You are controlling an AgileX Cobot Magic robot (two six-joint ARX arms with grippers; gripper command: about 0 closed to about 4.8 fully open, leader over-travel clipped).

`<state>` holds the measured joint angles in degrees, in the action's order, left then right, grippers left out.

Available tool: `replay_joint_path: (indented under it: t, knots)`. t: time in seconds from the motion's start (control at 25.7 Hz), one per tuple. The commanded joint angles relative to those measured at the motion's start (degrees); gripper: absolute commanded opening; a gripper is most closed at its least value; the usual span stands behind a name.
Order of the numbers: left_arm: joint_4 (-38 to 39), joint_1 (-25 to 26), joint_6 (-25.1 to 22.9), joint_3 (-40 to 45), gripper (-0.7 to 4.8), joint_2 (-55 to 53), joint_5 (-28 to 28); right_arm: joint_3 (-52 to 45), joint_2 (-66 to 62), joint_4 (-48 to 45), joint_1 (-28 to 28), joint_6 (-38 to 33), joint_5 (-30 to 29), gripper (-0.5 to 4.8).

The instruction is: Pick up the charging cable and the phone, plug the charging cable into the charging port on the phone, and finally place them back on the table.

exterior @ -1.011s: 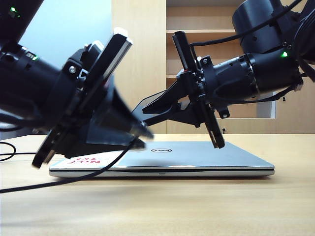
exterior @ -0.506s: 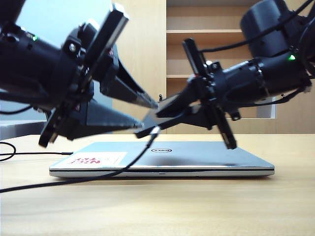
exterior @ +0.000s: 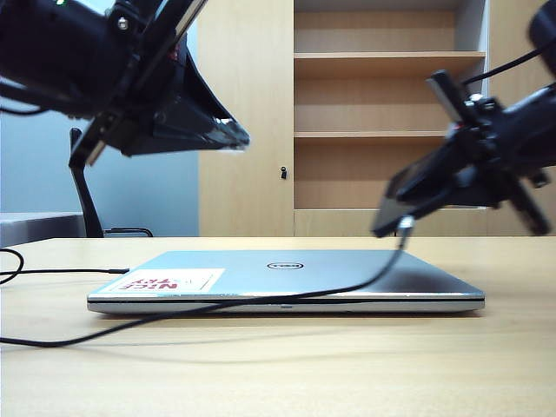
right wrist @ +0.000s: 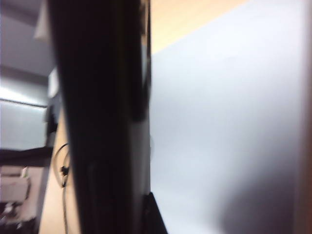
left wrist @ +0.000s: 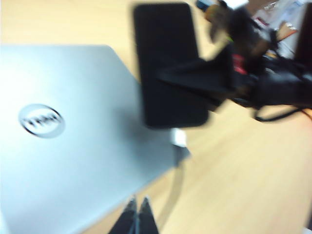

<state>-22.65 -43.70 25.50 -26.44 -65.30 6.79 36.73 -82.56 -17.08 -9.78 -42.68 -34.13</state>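
Phone [exterior: 404, 201] clamped in right gripper [exterior: 415, 198], cable [exterior: 261, 300] plugged in, left gripper [exterior: 233, 137] closed, apart

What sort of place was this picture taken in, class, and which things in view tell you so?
Probably an office or a lab workroom. A closed silver Dell laptop lies on a pale wood-grain table, a tall wooden shelf cabinet stands behind it, and two black robot arms work above the desk.
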Motion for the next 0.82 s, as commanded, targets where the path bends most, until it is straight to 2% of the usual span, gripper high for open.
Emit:
replay_joint_path:
  t: [0.04,0.23,0.35,0.47,0.82]
  knots:
    - [5.8,3.0,-4.9,-3.6,-0.05,0.2,-0.1,1.8,2.5,9.5,5.0,6.8,-2.4,-0.06]
    - [7.7,7.5,-6.3,-5.5,-0.05,0.2,-0.1,7.6,2.4,28.2,10.6,19.8,-3.3,-0.06]
    - [8.0,8.6,-6.3,-5.5,-0.05,0.2,-0.1,10.8,1.9,34.6,13.1,24.1,-3.3,-0.06]
    - [8.9,8.5,-7.5,-5.5,-0.05,0.2,-0.1,13.1,0.4,37.9,15.2,25.8,-3.5,-0.06]
    - [8.9,8.5,-7.7,-5.5,-0.05,0.2,-0.1,15.3,-6.4,37.8,15.4,27.6,-4.8,-0.06]
